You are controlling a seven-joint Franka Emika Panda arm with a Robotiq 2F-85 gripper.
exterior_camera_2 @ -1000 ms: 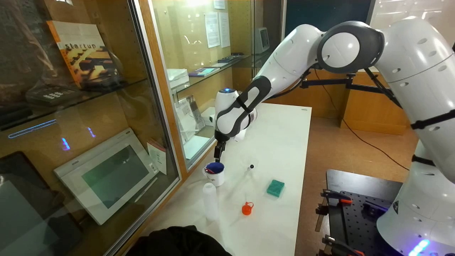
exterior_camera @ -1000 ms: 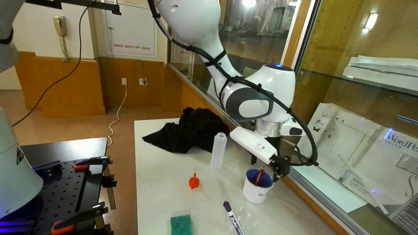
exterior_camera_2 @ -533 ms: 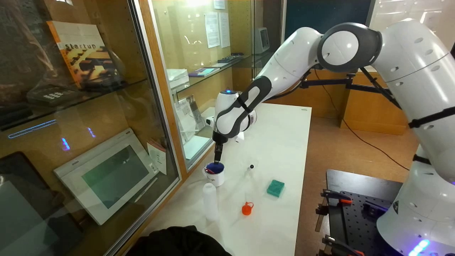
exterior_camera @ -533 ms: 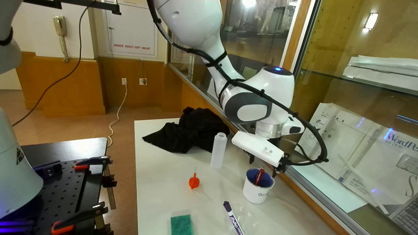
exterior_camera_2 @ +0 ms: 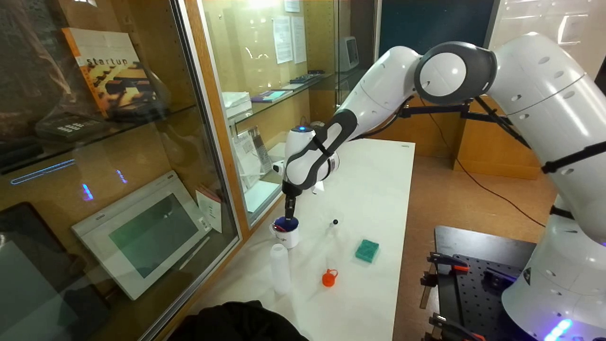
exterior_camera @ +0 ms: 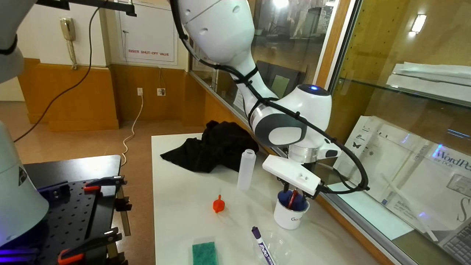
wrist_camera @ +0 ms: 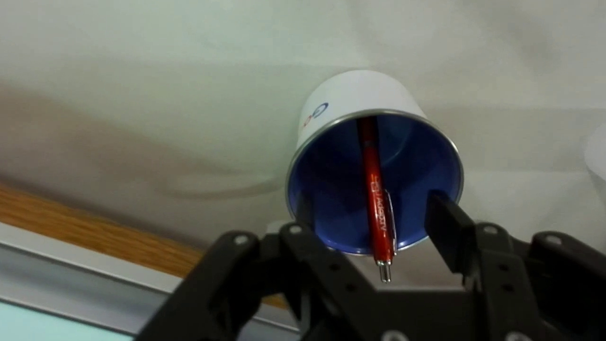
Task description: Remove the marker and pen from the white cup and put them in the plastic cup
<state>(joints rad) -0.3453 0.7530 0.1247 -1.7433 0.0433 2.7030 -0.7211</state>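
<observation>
The white cup [exterior_camera: 290,218] stands upright on the table in both exterior views [exterior_camera_2: 288,239]. The red pen [wrist_camera: 376,199] leans inside its blue interior, its silver end above the rim [wrist_camera: 364,92]. My gripper [wrist_camera: 370,204] is open at the cup's mouth, one finger on each side of the pen, with gaps to it. In both exterior views the gripper [exterior_camera: 295,193] is right over the cup, fingertips at the rim [exterior_camera_2: 289,217]. The white marker with a dark cap [exterior_camera: 262,246] leans in the clear plastic cup [exterior_camera: 282,246], which is faint and partly cut off.
A whitish bottle [exterior_camera: 246,170] stands near the white cup. An orange object [exterior_camera: 218,204], a green sponge [exterior_camera: 205,254] and a black cloth [exterior_camera: 220,147] lie on the table. A glass case with a wooden sill [wrist_camera: 94,232] runs close beside the cup.
My gripper has moved over the white cup and come down, so its fingertips are now at the cup's mouth around the pen. The cup, pen and marker have not moved.
</observation>
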